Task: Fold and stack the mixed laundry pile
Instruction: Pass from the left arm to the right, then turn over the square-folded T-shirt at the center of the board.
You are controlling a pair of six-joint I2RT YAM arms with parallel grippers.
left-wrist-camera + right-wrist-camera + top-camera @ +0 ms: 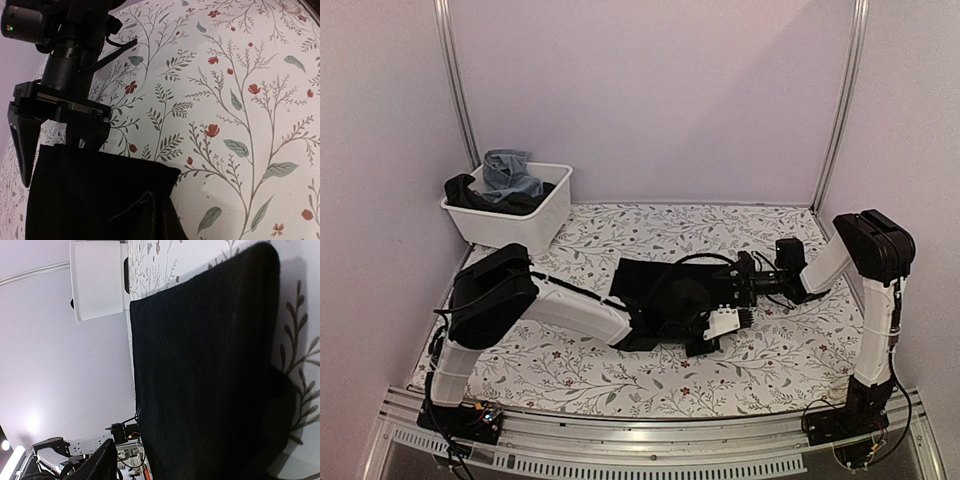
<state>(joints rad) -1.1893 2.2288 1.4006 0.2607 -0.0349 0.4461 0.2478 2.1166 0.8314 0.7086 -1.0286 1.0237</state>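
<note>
The black cloth [655,290] lies spread out in the middle of the surface [770,360]; the left pincer [725,325] is closed tight at its near right edge, whether on fabric I cannot tell; the right pincer [735,285] stands partly wide at the cloth's right edge; jeans [510,172] and dark clothes [470,192] sit in the white bin [520,225] at the back left.

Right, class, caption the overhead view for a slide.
Black cloth on floral table, left arm and right arm reaching over it, white bin of clothes behind.

Pale lilac walls [650,90], metal corner posts [457,80], floral tablecloth [620,375].
</note>
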